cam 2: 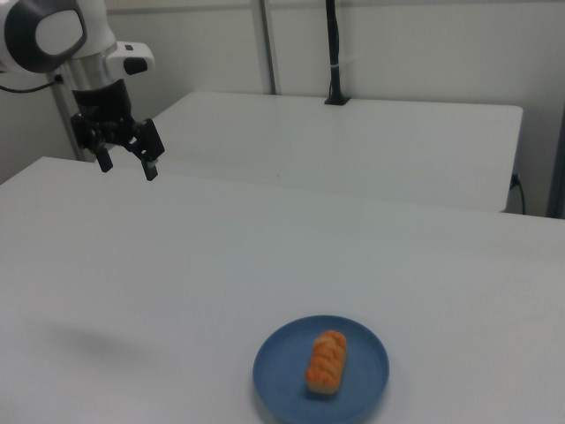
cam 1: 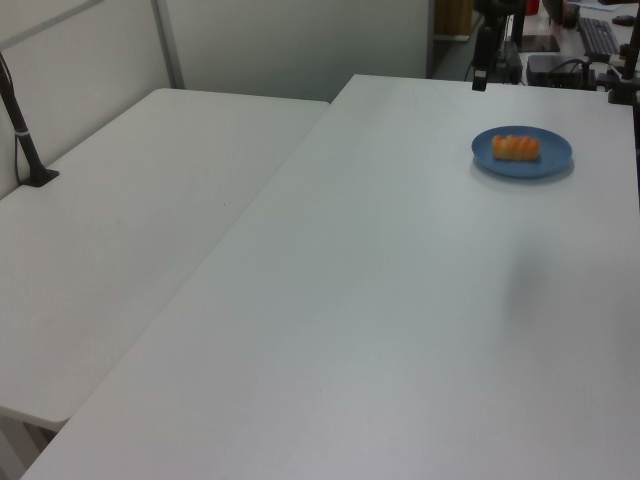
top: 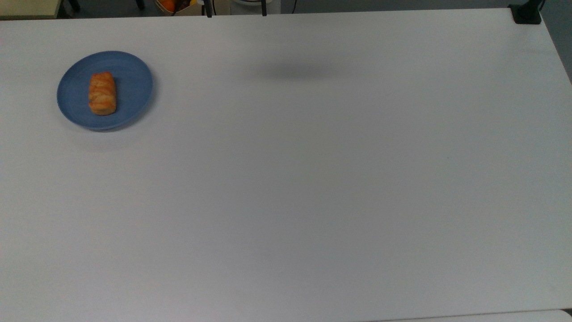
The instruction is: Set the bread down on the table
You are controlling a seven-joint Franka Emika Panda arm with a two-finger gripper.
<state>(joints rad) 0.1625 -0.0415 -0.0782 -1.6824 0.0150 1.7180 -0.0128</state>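
Note:
The bread (top: 102,93) is a small golden-orange roll lying on a round blue plate (top: 129,89) at the top view's left. The left view shows the bread (cam 1: 515,147) on the plate (cam 1: 550,155) at the far right, and the right view has the bread (cam 2: 326,361) on the plate (cam 2: 278,371) near the bottom edge. The white table (top: 313,179) carries the plate. My gripper (cam 2: 127,165) hangs open and empty high above the table at the right view's upper left, far from the bread.
A second white table (cam 1: 120,230) adjoins at the left view's left, with a black clamped pole (cam 1: 25,140) on it. Another black pole (cam 2: 334,53) stands at the right view's back. A black clamp (top: 527,13) sits at the top view's upper right corner.

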